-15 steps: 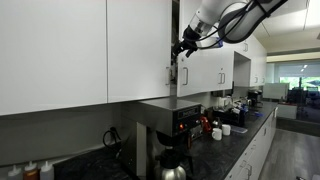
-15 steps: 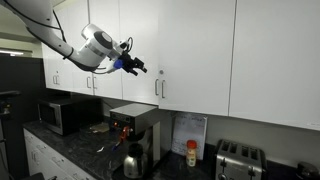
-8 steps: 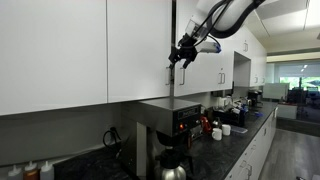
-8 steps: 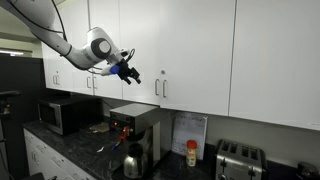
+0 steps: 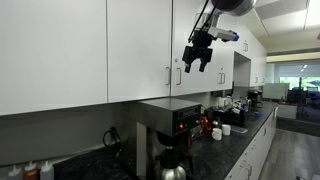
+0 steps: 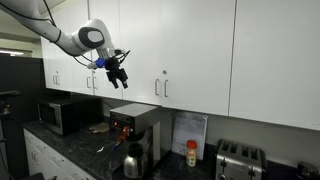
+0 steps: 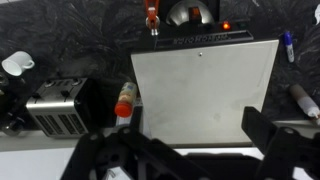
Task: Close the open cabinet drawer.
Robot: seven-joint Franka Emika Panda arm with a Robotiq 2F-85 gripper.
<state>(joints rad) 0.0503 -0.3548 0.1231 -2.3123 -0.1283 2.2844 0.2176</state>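
As I read both exterior views, the cabinet drawer (image 5: 178, 40) (image 6: 140, 45) is the narrow white wall-cabinet door directly above the coffee machine (image 5: 170, 128) (image 6: 135, 125). It sits slightly ajar, with its handle-side edge standing a little proud. Its short silver handle (image 5: 179, 76) (image 6: 155, 87) hangs upright above the coffee machine, just beside the matching handle of the next door.

My gripper (image 5: 197, 68) (image 6: 119, 80) hovers higher than the coffee machine, at about handle height. Its fingers point down and are spread apart with nothing between them. It hangs in front of the wall cabinets, but I cannot tell whether it touches a front.

Through the wrist view I look straight down. The gripper (image 7: 185, 158) shows as two dark fingers well apart along the bottom edge, and the coffee machine's (image 7: 205, 90) flat grey top fills the middle. A toaster (image 7: 60, 105) stands on the dark counter (image 7: 60, 35) to one side of the coffee machine. A red-capped bottle (image 7: 123, 103) stands between the toaster and the coffee machine, just beside the machine's edge.
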